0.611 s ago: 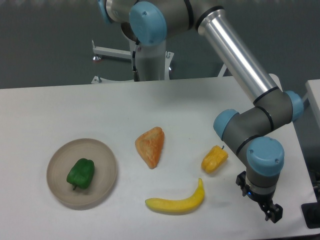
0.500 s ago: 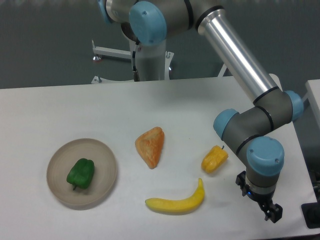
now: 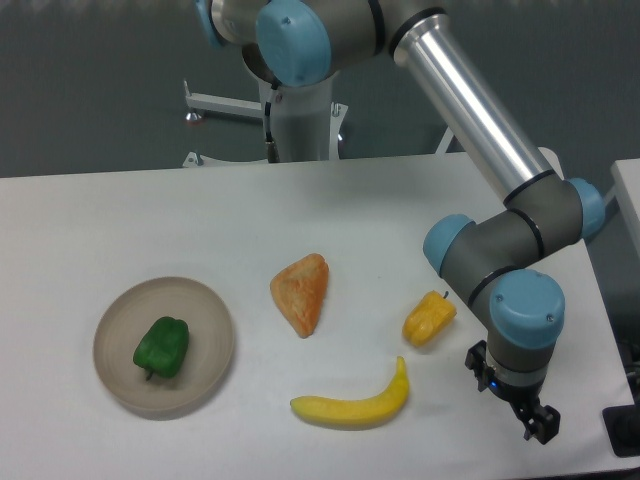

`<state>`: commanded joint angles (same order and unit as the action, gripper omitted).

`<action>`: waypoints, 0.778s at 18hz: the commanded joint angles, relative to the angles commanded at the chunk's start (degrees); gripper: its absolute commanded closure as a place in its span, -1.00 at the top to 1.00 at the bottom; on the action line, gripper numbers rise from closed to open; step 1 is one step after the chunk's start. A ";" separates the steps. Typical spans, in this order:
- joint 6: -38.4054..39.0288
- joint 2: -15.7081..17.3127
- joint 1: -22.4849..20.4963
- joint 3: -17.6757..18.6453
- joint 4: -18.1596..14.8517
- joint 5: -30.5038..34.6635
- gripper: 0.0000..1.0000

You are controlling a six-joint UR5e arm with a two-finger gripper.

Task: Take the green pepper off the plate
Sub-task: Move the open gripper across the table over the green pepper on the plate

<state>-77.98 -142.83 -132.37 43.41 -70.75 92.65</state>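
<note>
1. Four loose items, listed by their place relative to the plate, which sits far left on the white table.
2. Green pepper: lying on the plate, slightly left of its middle, long axis roughly toward and away from the camera, stem end nearer the camera.
3. Orange wedge-shaped piece: on the table just right of the plate.
4. Banana: right of the plate and nearer the camera, curved, lying flat.
5. Yellow pepper: well to the right of the plate.
6. Gripper: farthest right of the plate, low near the table's front corner. Jaws parted wide. Nothing visibly held.
7. Key relation: the green pepper lies well apart from the jaws, off to the left, across the whole table, with the banana and wedge between.
8. Room: dark grey wall behind, white stand at the table's rear.
</note>
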 joint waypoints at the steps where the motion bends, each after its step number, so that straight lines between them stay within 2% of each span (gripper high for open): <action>1: 2.37 1.58 0.09 1.49 -0.17 -1.31 1.00; 3: 7.46 5.44 0.70 6.66 -1.40 -5.96 1.00; 6: 16.07 11.24 1.23 14.67 -1.41 -11.68 1.00; 9: 25.92 14.68 2.46 18.45 -1.41 -17.05 1.00; 11: 30.40 16.79 3.86 20.57 -1.14 -17.32 1.00; 14: 43.13 17.41 6.67 20.93 -0.53 -16.88 1.00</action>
<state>-34.84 -125.42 -125.69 64.34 -71.28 75.76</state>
